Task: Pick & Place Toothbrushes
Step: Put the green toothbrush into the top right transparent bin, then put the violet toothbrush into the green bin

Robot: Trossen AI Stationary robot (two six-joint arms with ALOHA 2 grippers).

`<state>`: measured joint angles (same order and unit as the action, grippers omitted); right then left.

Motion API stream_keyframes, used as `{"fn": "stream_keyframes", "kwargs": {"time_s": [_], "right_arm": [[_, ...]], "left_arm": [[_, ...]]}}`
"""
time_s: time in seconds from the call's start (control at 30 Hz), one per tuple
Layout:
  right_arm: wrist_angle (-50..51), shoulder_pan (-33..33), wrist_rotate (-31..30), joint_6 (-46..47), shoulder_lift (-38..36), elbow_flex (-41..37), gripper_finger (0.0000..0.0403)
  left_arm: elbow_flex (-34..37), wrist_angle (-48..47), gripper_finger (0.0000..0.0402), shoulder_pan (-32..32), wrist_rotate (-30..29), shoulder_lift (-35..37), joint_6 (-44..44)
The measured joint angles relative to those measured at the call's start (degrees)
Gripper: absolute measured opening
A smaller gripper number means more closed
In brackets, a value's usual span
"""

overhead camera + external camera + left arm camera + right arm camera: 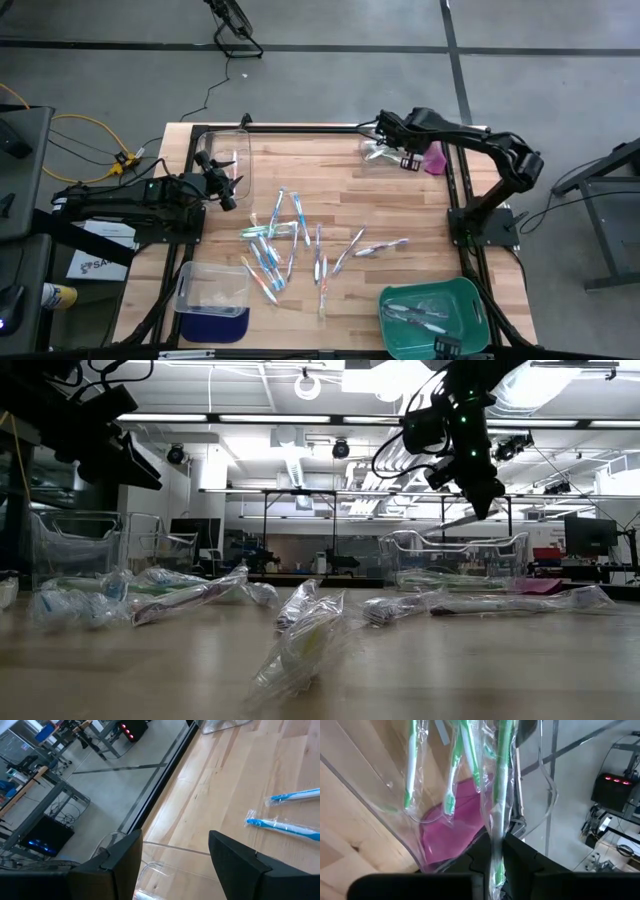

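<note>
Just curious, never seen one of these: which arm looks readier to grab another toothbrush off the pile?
Probably the left. Its gripper is open and empty beside the loose toothbrushes; the right gripper is over the far clear bin, pinching a green toothbrush.

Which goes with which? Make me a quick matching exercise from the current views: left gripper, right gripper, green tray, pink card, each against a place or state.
Things:
1. left gripper
2. right gripper
3. green tray
4. pink card

Places or states:
A. near right corner of the table
B. open, empty, over a clear bin
C. beside a clear bin of wrapped green toothbrushes
D. pinching a wrapped green toothbrush

Pairs: 1-B, 2-D, 3-A, 4-C
</note>
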<state>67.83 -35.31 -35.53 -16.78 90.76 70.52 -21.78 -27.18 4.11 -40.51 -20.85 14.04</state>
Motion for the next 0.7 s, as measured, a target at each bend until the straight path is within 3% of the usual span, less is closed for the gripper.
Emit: {"fn": "stream_keyframes", "kwargs": {"time_s": [0.23, 0.5, 0.7], "right_arm": [[-0.67, 0.04, 1.90, 1.01, 0.00, -0.02, 0.0084], [0.78, 0.04, 2.46, 8.67, 0.02, -0.02, 0.0127], [3.05, 0.04, 11.60, 14.14, 0.02, -0.02, 0.0137]], "left_arm": [[0.00, 0.00, 0.0221, 0.00, 0.02, -0.01, -0.03], [0.00, 0.00, 0.0221, 0.01, 0.10, 0.00, -0.34], [-0.01, 0.00, 0.0221, 0.00, 0.09, 0.00, -0.39]]}}
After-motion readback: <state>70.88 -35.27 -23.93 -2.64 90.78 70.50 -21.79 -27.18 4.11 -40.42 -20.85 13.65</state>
